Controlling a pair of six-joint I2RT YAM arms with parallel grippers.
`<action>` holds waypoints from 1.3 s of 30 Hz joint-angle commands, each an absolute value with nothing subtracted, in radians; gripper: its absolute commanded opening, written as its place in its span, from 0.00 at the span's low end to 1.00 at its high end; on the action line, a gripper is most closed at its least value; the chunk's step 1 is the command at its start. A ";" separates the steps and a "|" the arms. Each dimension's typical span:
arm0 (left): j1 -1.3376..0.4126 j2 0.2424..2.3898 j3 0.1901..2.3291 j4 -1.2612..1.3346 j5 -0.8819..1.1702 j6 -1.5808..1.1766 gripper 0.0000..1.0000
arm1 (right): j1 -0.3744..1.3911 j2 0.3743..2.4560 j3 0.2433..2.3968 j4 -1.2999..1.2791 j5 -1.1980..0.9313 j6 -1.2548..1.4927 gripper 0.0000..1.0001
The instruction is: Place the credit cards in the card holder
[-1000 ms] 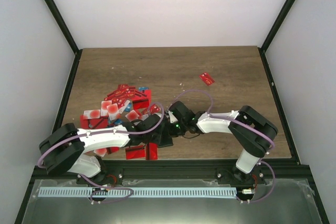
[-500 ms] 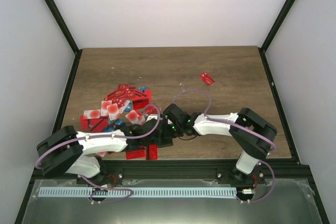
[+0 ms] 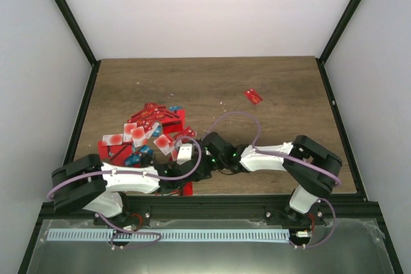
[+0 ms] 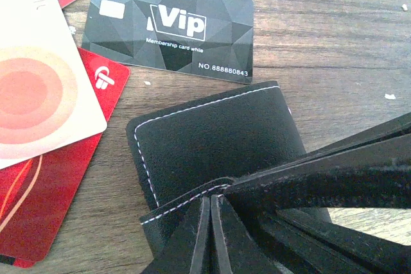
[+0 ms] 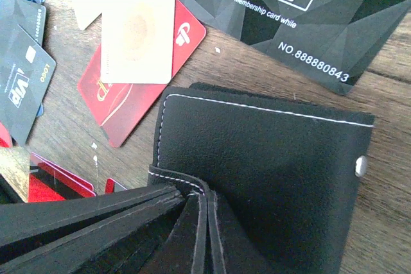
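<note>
The card holder [image 4: 212,133] is a black stitched wallet lying on the wood, with a small metal snap [image 5: 361,165] on one side. One stitched edge is raised where both grippers meet. My left gripper [image 4: 212,198] is shut, its tips against that raised edge. My right gripper [image 5: 207,194] is shut too, touching the same edge from the other side. I see nothing between either pair of fingers. In the top view both grippers [image 3: 199,166] hide the card holder [image 5: 270,158]. The credit cards [image 3: 151,125], mostly red, lie heaped to the left.
A black VIP card [image 4: 173,30] lies just beyond the holder. A white card with red rings [image 4: 38,88] overlaps a red card [image 4: 38,203] beside it. One red card [image 3: 253,96] lies alone at the far right. The table's near edge [image 3: 212,197] is close behind the grippers.
Both grippers have moved down slightly. Both stayed shut.
</note>
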State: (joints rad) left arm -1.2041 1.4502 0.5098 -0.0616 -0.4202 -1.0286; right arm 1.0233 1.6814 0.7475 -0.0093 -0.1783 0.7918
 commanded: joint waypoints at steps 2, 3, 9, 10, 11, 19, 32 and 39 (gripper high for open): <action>-1.291 1.701 0.537 -0.178 0.052 -0.847 0.06 | 1.304 1.950 0.650 -0.158 -0.124 0.843 0.02; -1.290 1.678 0.555 -0.211 0.037 -0.842 0.07 | 1.300 1.910 0.664 -0.190 -0.110 0.840 0.05; -1.271 1.522 0.668 -0.392 -0.055 -0.801 0.16 | 1.251 1.733 0.759 -0.366 -0.034 0.806 0.16; -1.264 1.502 0.678 -0.408 -0.063 -0.795 0.16 | 1.241 1.705 0.771 -0.382 -0.027 0.799 0.17; -1.255 1.482 0.688 -0.420 -0.069 -0.789 0.16 | 1.229 1.682 0.782 -0.394 -0.026 0.790 0.19; -1.176 1.369 0.765 -0.508 -0.108 -0.733 0.19 | 1.182 1.527 0.888 -0.462 -0.051 0.733 0.34; -1.061 1.182 0.766 -0.502 -0.161 -0.703 0.28 | 1.072 1.366 0.813 -0.445 0.036 0.727 0.39; -1.037 1.188 0.672 -0.310 0.013 -0.639 0.28 | 1.046 1.375 0.619 -0.295 -0.048 0.743 0.31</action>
